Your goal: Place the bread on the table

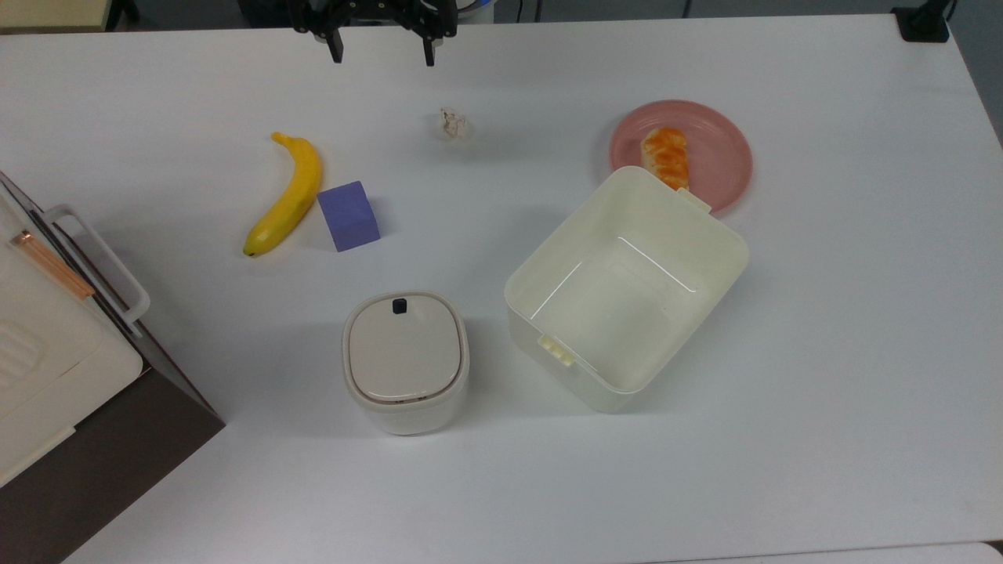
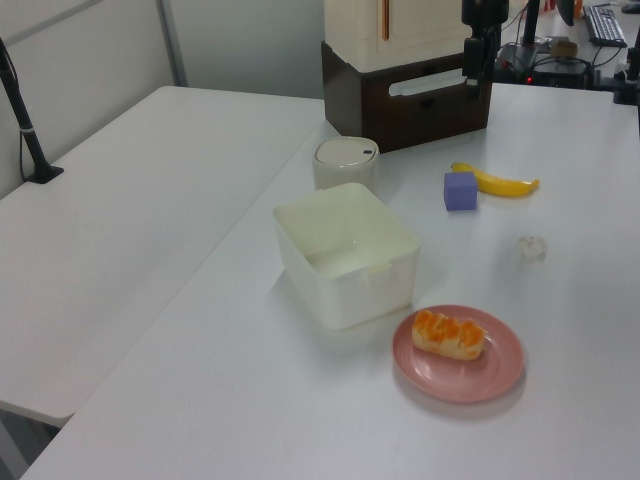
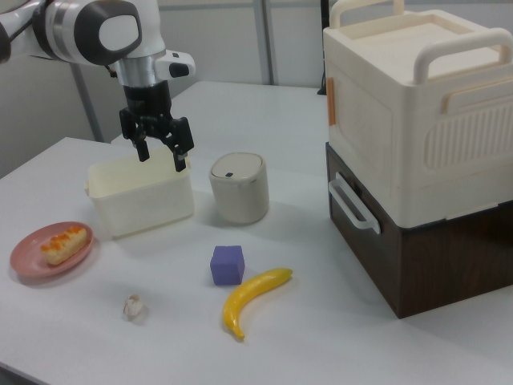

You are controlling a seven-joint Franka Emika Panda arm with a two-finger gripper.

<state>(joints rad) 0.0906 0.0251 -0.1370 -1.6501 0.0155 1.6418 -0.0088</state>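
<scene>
even, bright overhead light is seen in all views. soft, faint shadows are cast on the table (image 1: 823,376) beside the lidded bin (image 1: 405,362) and open tub (image 1: 627,286). mild glare is picked up inside the tub. no motion blur is noted.

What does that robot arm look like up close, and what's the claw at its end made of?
The arm is made of rounded white shells with a grey cap at the joint and a silvery ring lower down. The gripper is black, a boxy block with two thin black fingers.

white rounded arm (image 3: 96,32), silver wrist, black two-pronged fingers (image 3: 144,151).
</scene>
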